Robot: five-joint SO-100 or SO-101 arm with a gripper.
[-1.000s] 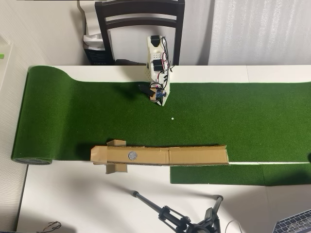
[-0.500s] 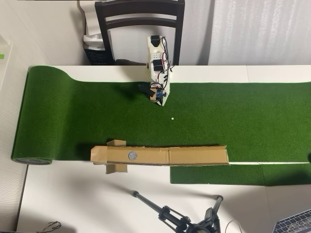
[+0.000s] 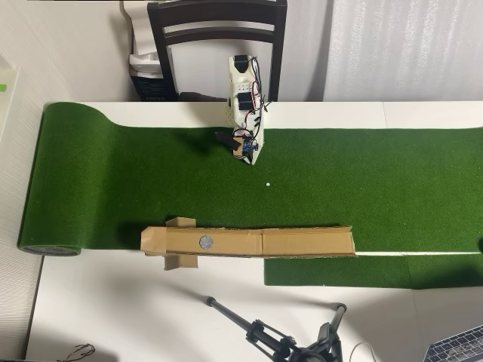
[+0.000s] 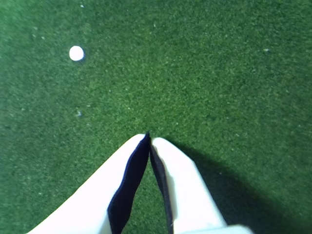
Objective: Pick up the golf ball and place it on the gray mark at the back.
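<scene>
Turf (image 3: 377,181) covers much of the table (image 3: 113,302), and the arm (image 3: 243,105) stands at its 12 o'clock edge in the overhead view. The pincer (image 4: 148,139) is clenched, tips meeting, holding nothing. No golf ball shows in either view; only a tiny white dot (image 4: 76,52) lies on the grass at 10 o'clock from the tips, well apart. The gray mark (image 3: 204,242) sits on a cardboard strip (image 3: 302,242) at 6 o'clock from the arm.
</scene>
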